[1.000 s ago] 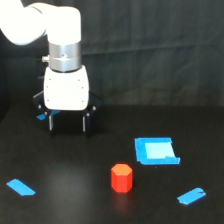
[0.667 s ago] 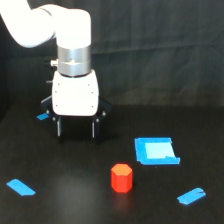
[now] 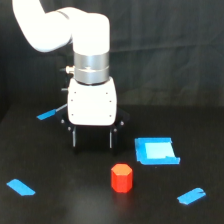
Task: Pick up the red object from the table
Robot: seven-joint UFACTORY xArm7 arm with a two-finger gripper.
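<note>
Closest to the camera, a flat blue tape strip (image 3: 21, 187) lies at about 8 o'clock on the matte black table (image 3: 65, 207), and another blue tape strip (image 3: 191, 196) sits at about 4 o'clock. Between them, a bit further in, the small orange-red hexagonal block (image 3: 121, 178) stands upright on the table, nothing touching it. Just past it toward 2 o'clock is a flat light-blue square edged with blue tape (image 3: 156, 151).

Further back, at roughly 11 o'clock from the block, the robot's black two-fingered pincer (image 3: 93, 138) hangs under its white housing, fingers apart and holding nothing. It's near the block but not over it.

So progress-wise: pickup not done yet. The robot likely needs to line up above the block, come down around it, close, and lift.

Way back there's one more blue tape strip (image 3: 49, 113) and the black cloth backdrop (image 3: 170, 50).
</note>
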